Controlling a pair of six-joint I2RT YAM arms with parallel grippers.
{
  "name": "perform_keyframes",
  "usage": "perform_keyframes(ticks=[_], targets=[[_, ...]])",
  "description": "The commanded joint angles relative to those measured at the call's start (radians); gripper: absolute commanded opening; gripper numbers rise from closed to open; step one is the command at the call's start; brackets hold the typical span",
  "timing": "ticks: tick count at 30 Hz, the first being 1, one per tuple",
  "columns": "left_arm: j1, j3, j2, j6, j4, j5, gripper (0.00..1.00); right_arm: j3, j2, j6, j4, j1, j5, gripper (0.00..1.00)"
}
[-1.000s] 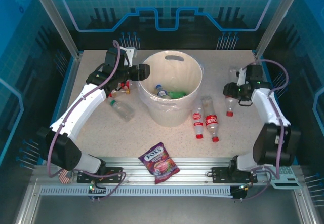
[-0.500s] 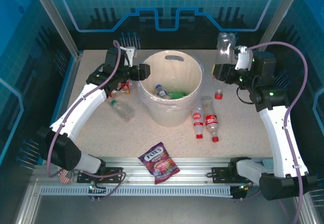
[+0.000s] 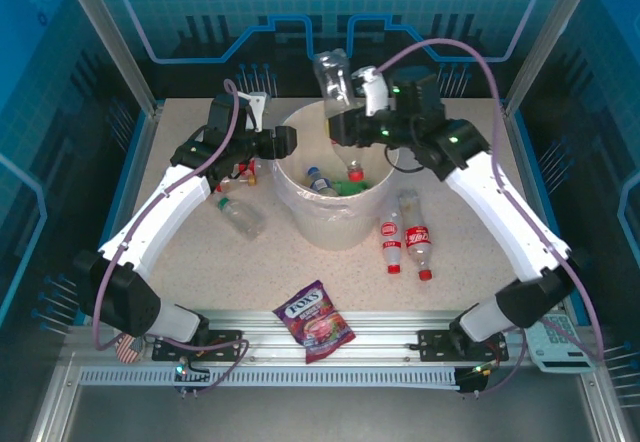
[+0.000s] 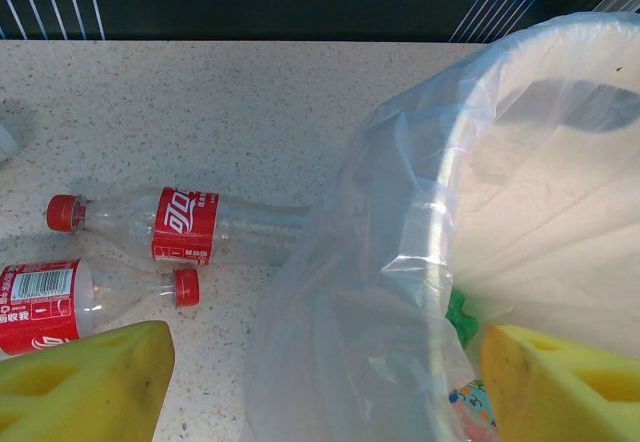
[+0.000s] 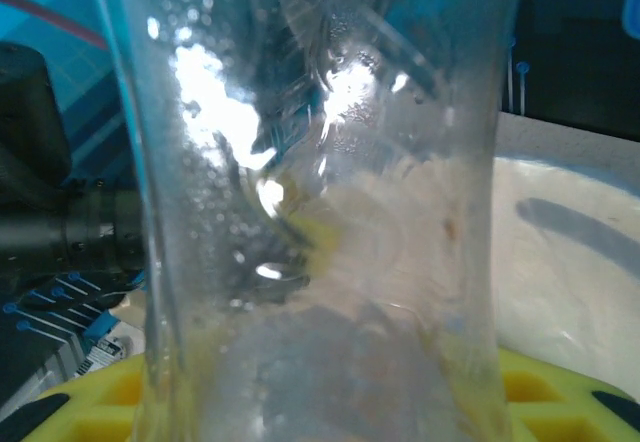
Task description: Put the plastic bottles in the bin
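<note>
My right gripper is shut on a clear plastic bottle and holds it above the bin, red cap down. That bottle stands between the yellow pads of the right gripper. My left gripper is open at the bin's left rim; its pads straddle the clear liner. Two red-labelled bottles lie left of the bin, and a clear one lies nearer. Two more bottles lie to the bin's right. Inside are a green bottle and a blue-capped one.
A purple-red FOX'S candy bag lies near the table's front edge, in front of the bin. Blue enclosure walls ring the table on three sides.
My right arm has lifted the clear bottle from the table's right side and swung it left, over the bin. The left arm has not moved.
</note>
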Motion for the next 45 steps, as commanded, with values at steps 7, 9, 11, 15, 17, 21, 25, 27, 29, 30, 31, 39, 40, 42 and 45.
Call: perform_keyframes(ticks=[7,9,11,15,17,21,25,27,29,30,31,39,40,42,45], targets=[[-0.007,-0.043,0.000,0.043,-0.058,-0.036,0.81,0.020,0.117,-0.088,-0.104,0.061,0.146,0.00],[-0.007,-0.044,0.001,0.044,-0.060,-0.037,0.81,-0.009,0.119,-0.092,-0.112,0.062,0.164,0.00],[-0.007,-0.043,0.001,0.044,-0.059,-0.039,0.81,-0.042,0.119,-0.094,-0.113,0.062,0.176,0.00],[-0.008,-0.043,0.001,0.045,-0.060,-0.039,0.81,-0.096,0.125,-0.099,-0.109,0.062,0.173,0.00],[-0.007,-0.042,0.000,0.045,-0.060,-0.040,0.81,-0.130,0.124,-0.109,-0.097,0.064,0.156,0.00],[-0.008,-0.041,-0.003,0.046,-0.060,-0.041,0.81,-0.199,0.122,-0.115,-0.055,0.062,0.135,0.00],[-0.007,-0.040,-0.002,0.046,-0.060,-0.037,0.81,-0.219,0.149,-0.118,-0.041,0.059,0.137,0.08],[-0.007,-0.040,-0.005,0.046,-0.060,-0.038,0.80,-0.219,0.164,-0.118,-0.041,0.058,0.136,0.16],[-0.007,-0.041,-0.006,0.048,-0.061,-0.039,0.80,-0.220,0.178,-0.117,-0.040,0.056,0.134,0.22],[-0.006,-0.042,-0.007,0.047,-0.061,-0.041,0.80,-0.221,0.182,-0.114,-0.038,0.054,0.136,0.29],[-0.007,-0.041,-0.007,0.048,-0.062,-0.041,0.80,-0.221,0.187,-0.114,-0.038,0.053,0.136,0.35],[-0.007,-0.040,-0.005,0.050,-0.062,-0.042,0.80,-0.222,0.193,-0.106,-0.040,0.044,0.136,0.64],[-0.008,-0.041,-0.005,0.050,-0.062,-0.042,0.80,-0.220,0.193,-0.107,-0.043,0.043,0.135,0.68],[-0.007,-0.040,-0.006,0.050,-0.062,-0.041,0.80,-0.214,0.193,-0.110,-0.049,0.044,0.136,0.75],[-0.007,-0.041,-0.005,0.051,-0.062,-0.043,0.80,-0.195,0.187,-0.117,-0.066,0.045,0.141,0.81]])
